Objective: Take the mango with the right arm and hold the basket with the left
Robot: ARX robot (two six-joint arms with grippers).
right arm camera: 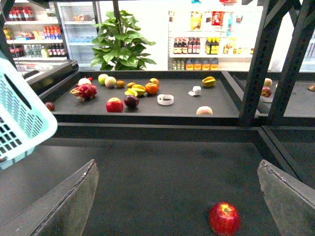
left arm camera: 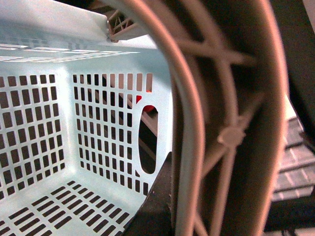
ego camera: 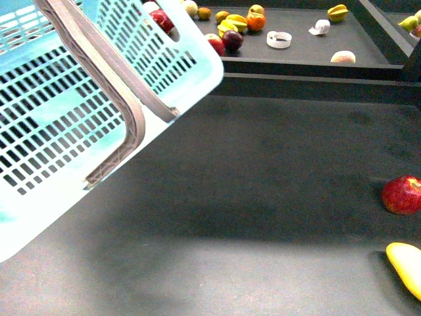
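The light blue slotted basket (ego camera: 72, 125) hangs tilted at the upper left of the front view, with a grey-brown handle (ego camera: 112, 85) across it. It also shows in the right wrist view (right arm camera: 19, 118). In the left wrist view my left gripper (left arm camera: 197, 216) is shut on the basket's handle (left arm camera: 197, 123), and the basket's inside (left arm camera: 74, 123) is empty. The yellow mango (ego camera: 408, 266) lies at the front right of the dark table, cut by the frame edge, next to a red apple (ego camera: 402, 195). My right gripper (right arm camera: 177, 206) is open above the table, the apple (right arm camera: 224, 218) beyond its fingers (right arm camera: 64, 206). The mango is out of the right wrist view.
A raised back shelf (ego camera: 302, 62) holds several fruits, among them a starfruit (ego camera: 338, 12), an orange (ego camera: 256, 22), a dark plum (ego camera: 232, 40) and a white tape roll (ego camera: 279, 39). Dark metal posts (right arm camera: 256, 64) stand at the right. The dark table (ego camera: 250, 178) spreads in front.
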